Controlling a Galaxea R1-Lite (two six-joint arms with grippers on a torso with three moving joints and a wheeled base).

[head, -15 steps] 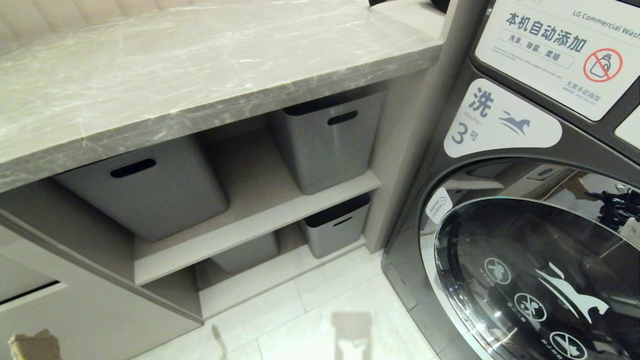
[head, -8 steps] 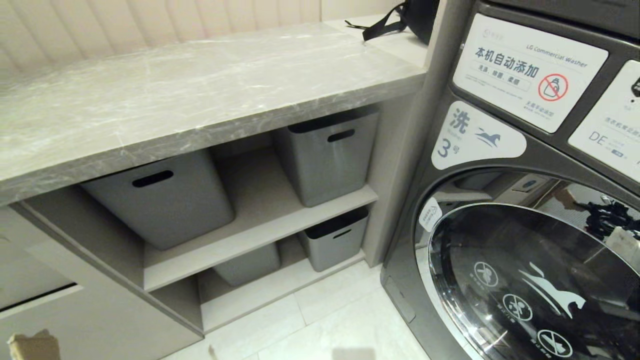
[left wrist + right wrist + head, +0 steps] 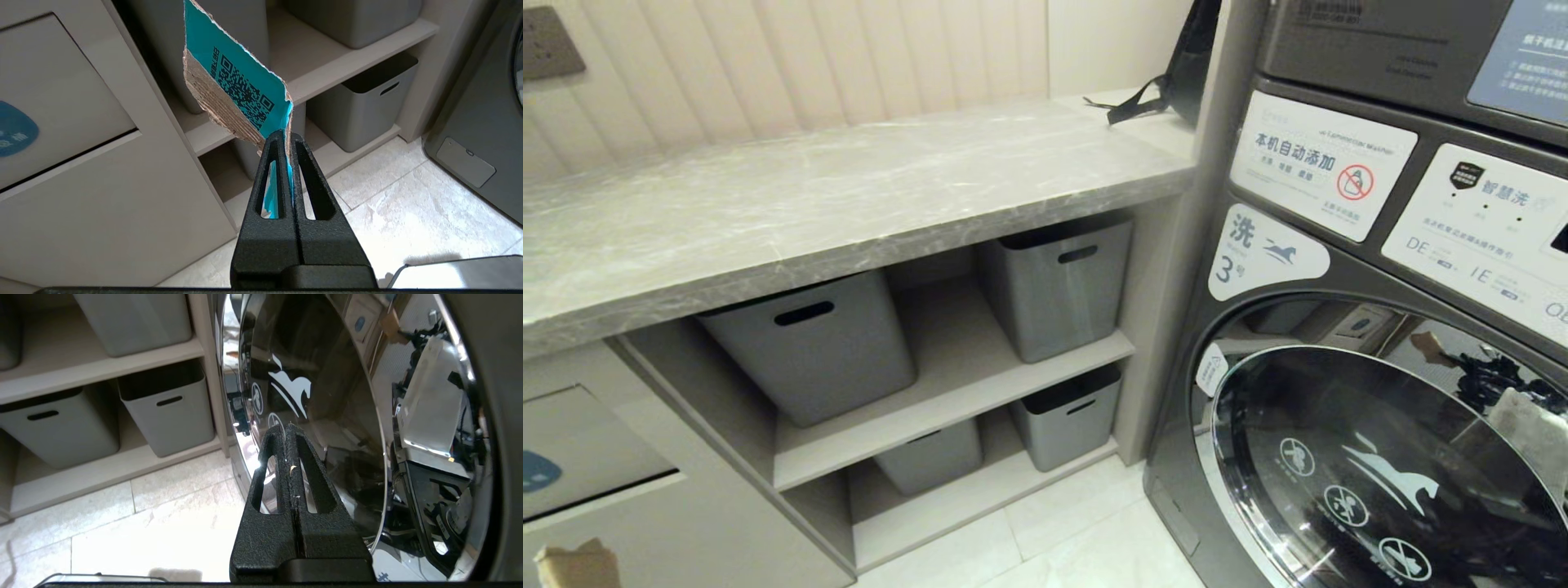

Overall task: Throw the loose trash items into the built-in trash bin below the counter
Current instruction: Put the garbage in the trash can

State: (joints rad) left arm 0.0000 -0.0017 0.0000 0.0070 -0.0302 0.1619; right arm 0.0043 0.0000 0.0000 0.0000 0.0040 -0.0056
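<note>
Landmark for all placements: the washing machine point(image 3: 1380, 367), a dark front-loader with a round glass door.

The counter point(image 3: 792, 212), a grey veined stone slab, runs away from the machine's side, its end butting against the panel beside the machine. No bottle or wrapper shows on the visible stretch of the slab. A black strapped bag point(image 3: 1176, 73) rests on the slab end next to the machine.

Below the slab, open shelves hold grey tubs point(image 3: 1058, 282) with slot handles, two on each level, the nearer pair just beside the machine.

The built-in trash bin point(image 3: 580, 441) sits beyond the shelves, on the side away from the machine: a beige flap with a blue sticker, partly cut by the frame edge.

The left gripper point(image 3: 286, 141) is clenched on the teal paper scrap point(image 3: 239, 87), a torn card piece with a printed code and a brown corrugated edge. The scrap stands up from the fingertips, held in the air before the shelf unit, between bin flap and machine.

The right gripper point(image 3: 286, 430) is closed with nothing in it, hanging in front of the machine's door.
</note>
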